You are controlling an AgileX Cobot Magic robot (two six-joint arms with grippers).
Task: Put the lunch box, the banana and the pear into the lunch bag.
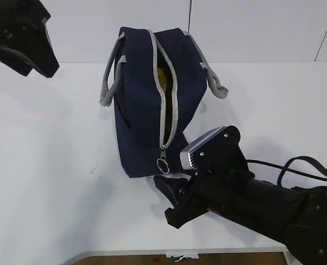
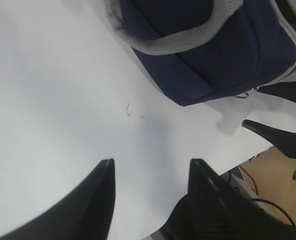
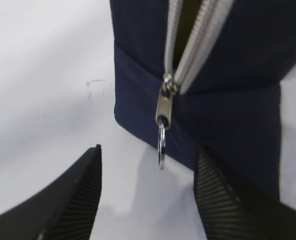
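The navy lunch bag [image 1: 141, 94] stands on the white table with its grey zipper open along the top. Something yellow [image 1: 162, 77] shows through the gap; I cannot tell if it is the banana or the pear. The lunch box is hidden. The ring pull [image 1: 163, 165] hangs at the near end of the zipper. My right gripper [image 1: 164, 199] is open and empty just in front of it. In the right wrist view the ring pull [image 3: 161, 145] hangs between the right gripper's [image 3: 149, 149] fingers. My left gripper [image 1: 42, 70] is open and empty, raised at the far left.
Grey handles [image 1: 109, 77] hang on both sides of the bag. In the left wrist view the bag [image 2: 208, 55] lies ahead of the left gripper [image 2: 153, 161], with the table's front edge [image 2: 248, 155] at right. Black cables [image 1: 296, 165] trail behind my right arm.
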